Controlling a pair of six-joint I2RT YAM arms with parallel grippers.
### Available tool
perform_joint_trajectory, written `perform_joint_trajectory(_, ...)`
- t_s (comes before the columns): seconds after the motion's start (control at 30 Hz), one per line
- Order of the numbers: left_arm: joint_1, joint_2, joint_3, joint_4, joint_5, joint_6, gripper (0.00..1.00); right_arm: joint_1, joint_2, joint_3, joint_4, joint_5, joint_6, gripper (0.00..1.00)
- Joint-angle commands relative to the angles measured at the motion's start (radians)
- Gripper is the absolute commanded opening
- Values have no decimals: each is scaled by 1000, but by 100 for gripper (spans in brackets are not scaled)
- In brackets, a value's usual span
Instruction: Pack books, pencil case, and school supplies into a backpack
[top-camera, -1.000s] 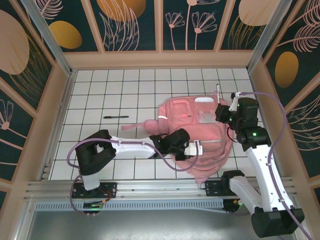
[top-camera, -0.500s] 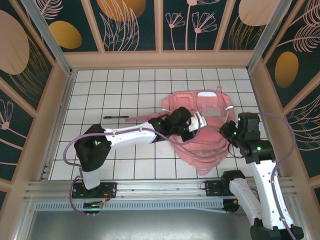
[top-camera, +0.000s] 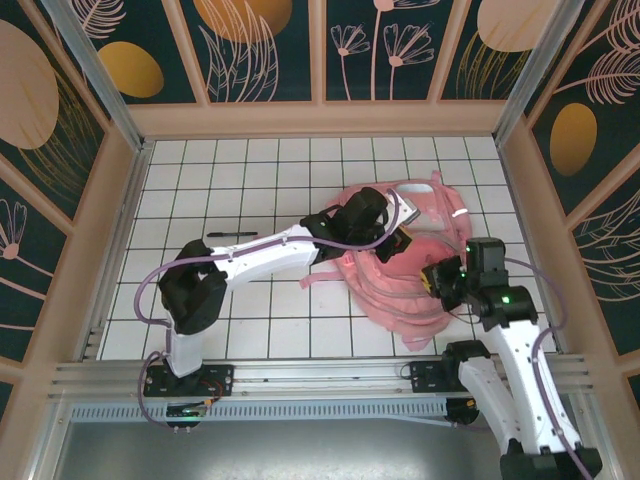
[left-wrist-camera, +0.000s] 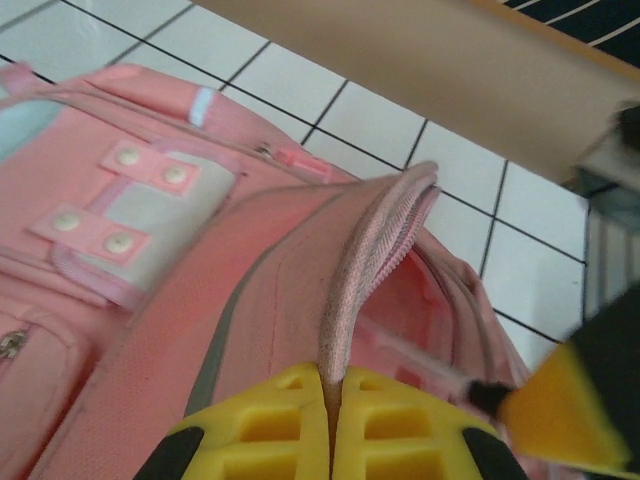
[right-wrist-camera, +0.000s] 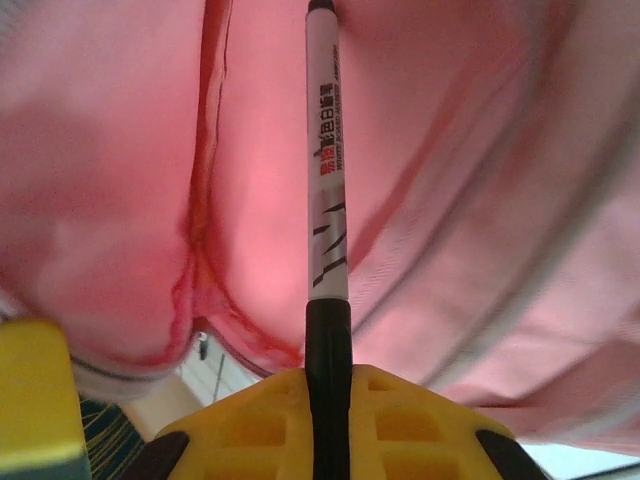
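Right wrist: right gripper (right-wrist-camera: 328, 385) tight around pen (right-wrist-camera: 327, 200), backpack (right-wrist-camera: 100, 150) just beyond its tip.

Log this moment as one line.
left tool: shut on backpack's zipper edge | right tool: shut on white-and-black pen, tip toward pink fabric | second pen: loose on table
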Motion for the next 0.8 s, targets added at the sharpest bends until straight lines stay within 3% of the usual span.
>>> perform_joint_trajectory(0.0,0,-6,63,94,93,-69,0,9,73,-33,250,-86,70,0)
perform_joint_trajectory(0.1,0,-10,64,86,103,-67,0,38,153,-13,307,-63,89,4)
perform_joint_trajectory(0.2,2,-8,69,73,107,-61,0,93,183,57,263,95,64,45)
perform_joint_trajectory(0.27,5,-6,71,71,115,-67,0,101,189,80,258,122,40,56)
perform_joint_trajectory(0.5,32,-14,40,116,140,-142,0,93,179,41,246,1,-39,53)
perform_joint_trajectory(0.57,37,-15,31,116,140,-142,0,92,159,57,170,22,-66,40)
perform_joint_trajectory(0.67,40,-15,19,121,148,-141,0,86,124,84,68,56,-107,13)
perform_joint_trajectory(0.77,41,-8,12,122,161,-143,0,84,119,99,9,41,-153,7)
